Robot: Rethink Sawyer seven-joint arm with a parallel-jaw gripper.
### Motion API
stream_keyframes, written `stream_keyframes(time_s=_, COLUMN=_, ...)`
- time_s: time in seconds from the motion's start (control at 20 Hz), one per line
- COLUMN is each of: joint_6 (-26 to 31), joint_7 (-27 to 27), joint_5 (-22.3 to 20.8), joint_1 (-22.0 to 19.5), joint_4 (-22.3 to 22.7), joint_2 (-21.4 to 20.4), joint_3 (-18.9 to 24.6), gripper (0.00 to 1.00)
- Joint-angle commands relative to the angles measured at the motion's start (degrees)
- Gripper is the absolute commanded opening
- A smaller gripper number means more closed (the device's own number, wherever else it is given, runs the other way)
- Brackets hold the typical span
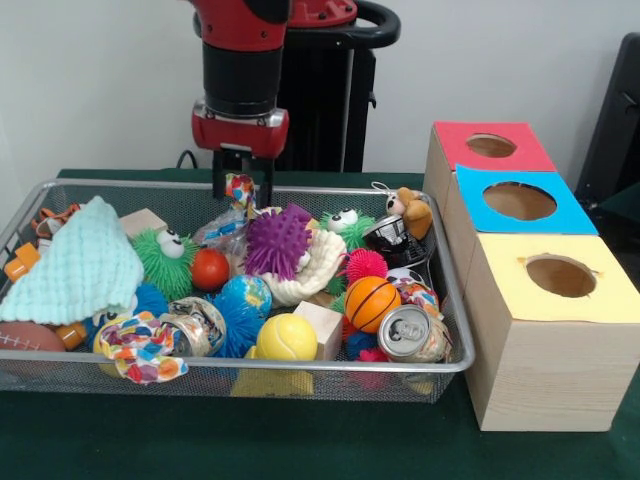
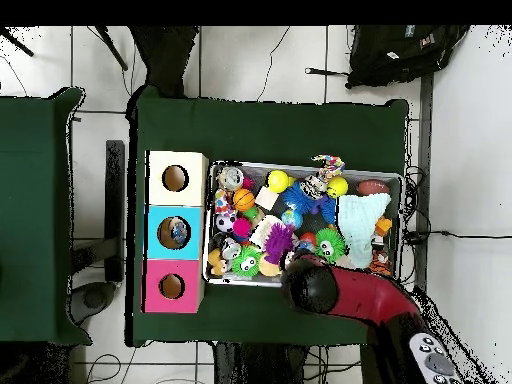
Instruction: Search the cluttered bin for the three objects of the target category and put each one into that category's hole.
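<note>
Where the red and black arm comes down over the far side of the wire mesh bin (image 1: pixel 455 300), we see its claw (image 1: pixel 241 188) open just above a small crinkly wrapper (image 1: pixel 239 189) with many colours, lying in the clutter. The bin is a shallow rectangular basket of silver wire standing on the green cloth of the bench (image 1: pixel 300 440). Inside it we make out a soft, nubbly mint cloth (image 1: pixel 75 268), a spiky purple ball (image 1: pixel 277 241), two fuzzy green balls with googly eyes (image 1: pixel 166 255), a smooth red ball (image 1: pixel 210 269), a blue globe ball (image 1: pixel 245 296), a yellow tennis ball (image 1: pixel 286 337), a small orange basketball (image 1: pixel 371 303), a dented metal can (image 1: pixel 411 333), a plain wooden block (image 1: pixel 322 326), a ribbed white shell shape (image 1: pixel 312 270) and a brown plush toy (image 1: pixel 408 212) at the far corner. Just beside the bin stand three pale wooden boxes in a row, each with a round hole in its top: a red-topped box (image 1: pixel 490 146), a blue-topped box (image 1: pixel 518 201) and a yellow-topped box (image 1: pixel 560 277). In the overhead view something small lies within the blue box's hole (image 2: pixel 175 233), though we cannot tell what it is.
</note>
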Motion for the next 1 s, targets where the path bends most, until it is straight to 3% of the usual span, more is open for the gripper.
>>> stream_keyframes(time_s=0.05, joint_6=7.99, joint_7=-0.02, joint_5=0.61, joint_1=-2.93, joint_4=2.01, joint_2=-5.84, joint_3=3.79, gripper=1.00)
stream_keyframes(time_s=0.3, joint_6=9.23, joint_7=-0.25, joint_5=0.33, joint_1=-3.40, joint_4=1.21, joint_2=-6.89, joint_3=4.03, gripper=1.00)
stream_keyframes(time_s=1.0, joint_6=2.98, joint_7=5.23, joint_5=1.33, joint_1=-1.30, joint_4=-0.08, joint_2=-1.66, joint_3=4.81, gripper=1.00)
